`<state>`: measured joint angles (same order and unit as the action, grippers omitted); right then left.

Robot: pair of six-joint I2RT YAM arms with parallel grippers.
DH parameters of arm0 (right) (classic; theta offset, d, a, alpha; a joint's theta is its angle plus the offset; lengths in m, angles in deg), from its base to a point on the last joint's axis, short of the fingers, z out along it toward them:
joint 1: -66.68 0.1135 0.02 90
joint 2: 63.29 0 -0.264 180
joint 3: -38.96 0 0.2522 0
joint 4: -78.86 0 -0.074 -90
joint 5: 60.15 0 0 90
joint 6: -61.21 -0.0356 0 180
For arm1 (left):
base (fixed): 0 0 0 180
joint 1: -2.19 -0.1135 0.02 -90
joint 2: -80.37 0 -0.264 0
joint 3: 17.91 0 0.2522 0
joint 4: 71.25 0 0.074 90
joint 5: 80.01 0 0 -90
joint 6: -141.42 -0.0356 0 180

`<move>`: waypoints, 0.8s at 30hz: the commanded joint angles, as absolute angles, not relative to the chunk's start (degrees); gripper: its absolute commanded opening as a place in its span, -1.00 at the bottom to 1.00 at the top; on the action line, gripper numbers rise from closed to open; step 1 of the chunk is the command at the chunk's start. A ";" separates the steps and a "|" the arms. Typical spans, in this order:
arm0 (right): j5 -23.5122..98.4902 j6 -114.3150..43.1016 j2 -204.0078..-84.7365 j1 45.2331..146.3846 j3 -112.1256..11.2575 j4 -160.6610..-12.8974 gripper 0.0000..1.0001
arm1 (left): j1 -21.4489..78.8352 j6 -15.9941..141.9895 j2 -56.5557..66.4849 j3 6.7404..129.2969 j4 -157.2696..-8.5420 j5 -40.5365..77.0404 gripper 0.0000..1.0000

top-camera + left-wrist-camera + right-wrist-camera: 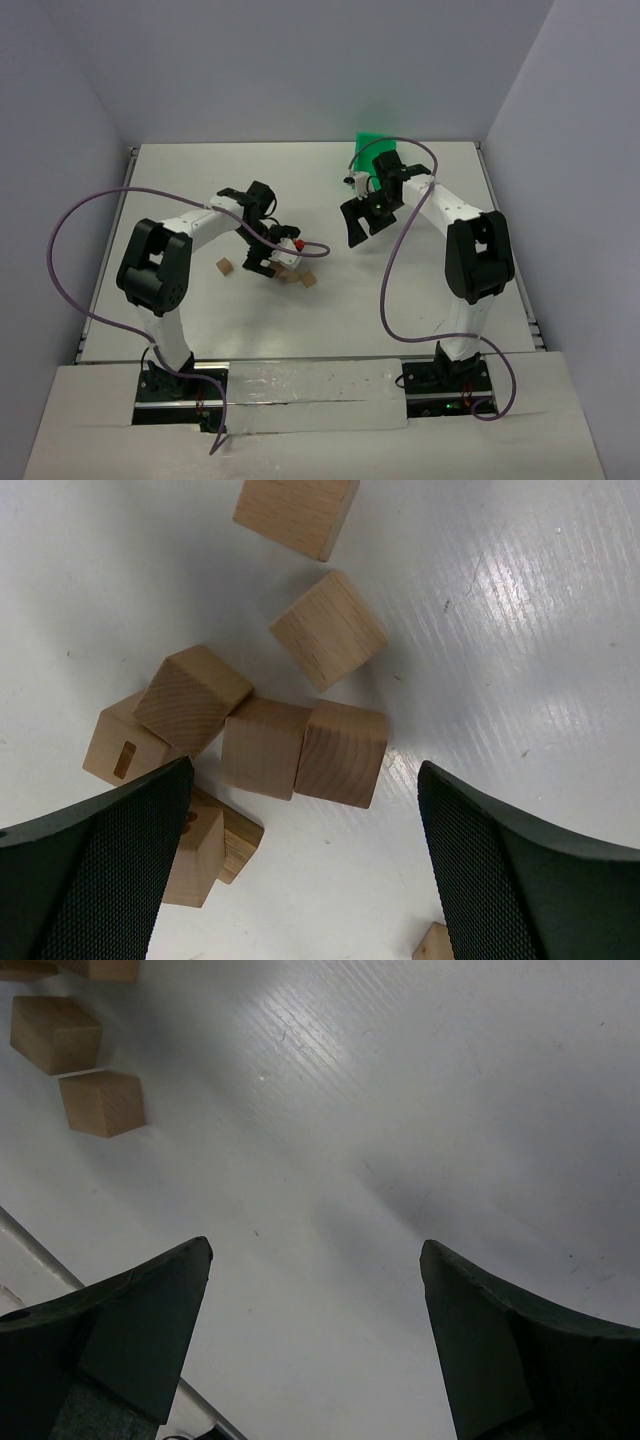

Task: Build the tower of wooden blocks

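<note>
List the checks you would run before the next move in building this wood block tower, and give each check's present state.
1. Left tool open: ok.
2. Left tool above the wood blocks: ok.
3. Single cube lined up below it: not ok; two touching cubes lie side by side there.
4. Right tool open and holding nothing: ok.
5. Start of tower: not ok; no column visible in any view.

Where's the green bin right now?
In the top view, the green bin sits at the far edge of the table, right of center, behind the right gripper.
</note>
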<state>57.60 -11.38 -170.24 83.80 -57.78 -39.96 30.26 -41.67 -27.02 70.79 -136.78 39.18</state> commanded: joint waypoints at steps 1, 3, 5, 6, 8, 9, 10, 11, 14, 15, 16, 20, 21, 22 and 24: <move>58.32 -10.77 -171.56 83.03 -60.48 -38.68 0.85 | 30.67 -41.84 -27.64 72.15 -136.69 41.72 0.98; 58.25 -10.77 -171.67 82.96 -60.58 -38.60 0.85 | 30.76 -41.73 -27.83 71.96 -136.49 41.62 0.98; 58.24 -10.78 -171.75 83.03 -60.67 -38.60 0.85 | 30.76 -41.57 -28.26 72.14 -136.34 41.37 0.96; 58.41 -10.86 -171.75 83.03 -60.67 -38.68 0.85 | 30.85 -41.31 -28.44 72.14 -136.34 41.28 0.95; 58.41 -10.84 -171.84 83.03 -60.67 -38.60 0.85 | 30.87 -41.15 -29.15 72.56 -136.58 41.30 0.94; 58.35 -10.80 -171.90 82.96 -60.67 -38.60 0.85 | 30.85 -41.06 -29.36 72.71 -136.87 41.15 0.92; 58.26 -10.77 -171.92 82.94 -60.67 -38.60 0.85 | 30.91 -41.11 -29.59 72.75 -136.95 41.04 0.91; 58.24 -10.71 -171.99 82.88 -60.67 -38.60 0.85 | 30.87 -41.07 -29.73 72.75 -136.95 40.96 0.90; 58.24 -10.68 -172.11 82.76 -60.76 -38.68 0.85 | 30.85 -41.04 -29.93 72.22 -137.04 40.83 0.89; 58.30 -10.63 -172.22 82.70 -60.76 -38.62 0.85 | 30.85 -40.98 -29.93 72.04 -136.98 40.72 0.89; 58.32 -10.60 -172.27 82.68 -60.79 -38.60 0.85 | 30.88 -40.92 -29.93 71.86 -136.92 40.67 0.88; 58.48 -10.67 -172.54 82.59 -60.93 -38.60 0.85 | 30.93 -40.62 -29.84 71.45 -136.51 40.75 0.86; 58.57 -10.69 -172.54 82.59 -60.93 -38.60 0.85 | 31.07 -40.54 -29.84 71.44 -136.58 40.75 0.84; 58.64 -10.63 -172.54 82.59 -60.88 -38.65 0.85 | 31.11 -40.35 -29.79 71.38 -136.66 40.75 0.80; 58.63 -10.65 -172.49 82.55 -60.88 -38.68 0.85 | 31.21 -40.06 -29.52 71.06 -136.64 40.79 0.72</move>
<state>57.68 -11.24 -172.18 83.07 -58.77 -39.67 30.63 -40.08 -29.76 70.88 -136.69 38.83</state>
